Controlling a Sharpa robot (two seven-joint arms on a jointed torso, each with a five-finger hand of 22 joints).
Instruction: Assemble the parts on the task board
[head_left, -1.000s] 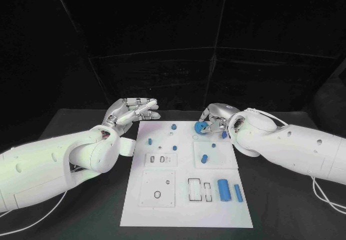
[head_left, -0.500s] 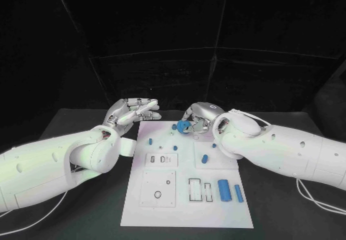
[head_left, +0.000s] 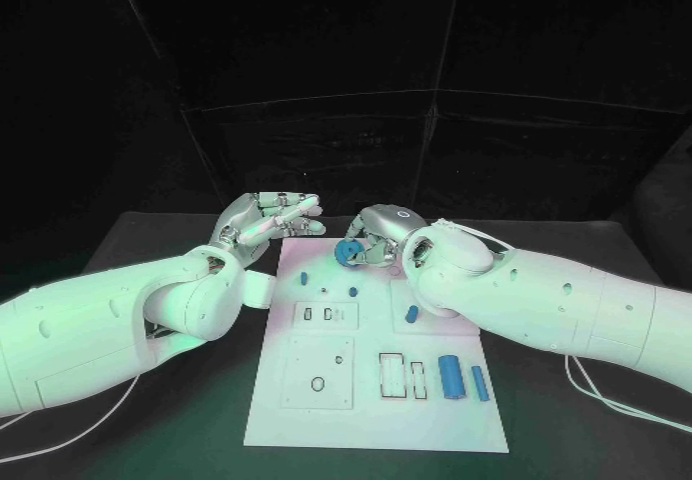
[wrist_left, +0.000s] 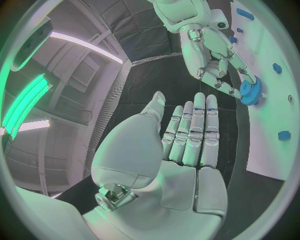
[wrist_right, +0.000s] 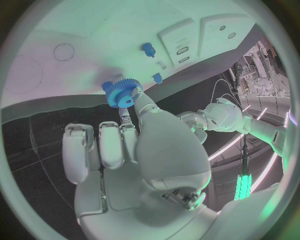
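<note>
the right hand (head_left: 378, 240) pinches a blue gear (head_left: 346, 252) by its toothed rim over the task board's (head_left: 375, 420) far end. it looks small, light and rigid, likely slippery, so a rim grip suits. the left hand (head_left: 267, 222) hovers beside the board, fingers apart, holding nothing.

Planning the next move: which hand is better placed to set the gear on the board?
The right hand: it already holds the blue gear over the board. The left hand is off the board, holding nothing.
</note>
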